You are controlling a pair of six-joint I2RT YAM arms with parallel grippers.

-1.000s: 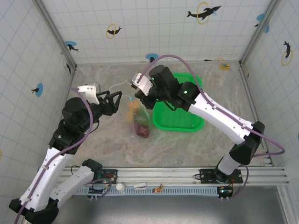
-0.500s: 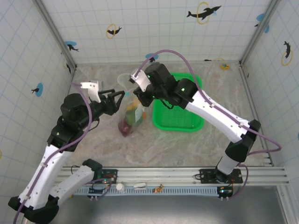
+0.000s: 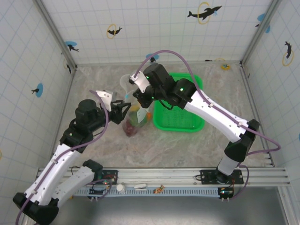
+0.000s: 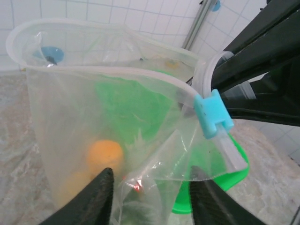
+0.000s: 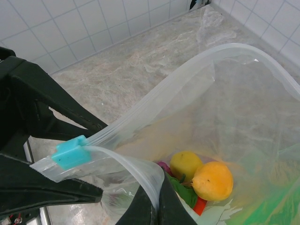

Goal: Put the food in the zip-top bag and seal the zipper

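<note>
Two grippers meet the zip-top bag [image 3: 133, 121]. The right gripper [image 5: 153, 202] clamps its rim; the left gripper [image 4: 151, 172] straddles it, fingers apart.

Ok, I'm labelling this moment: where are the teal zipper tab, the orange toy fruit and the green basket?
teal zipper tab [image 4: 213, 114], left wrist view, its middle.
orange toy fruit [image 5: 212, 180], right wrist view, its middle.
green basket [image 3: 180, 119], top external view, bare mesh floor.

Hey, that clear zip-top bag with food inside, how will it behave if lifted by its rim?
Probably floppy: the zip-top bag film creases and bows at its open mouth. Likely bottom-heavy, since the food pools low. The zipper strip looks stiffer, so likely the best hold.
</note>
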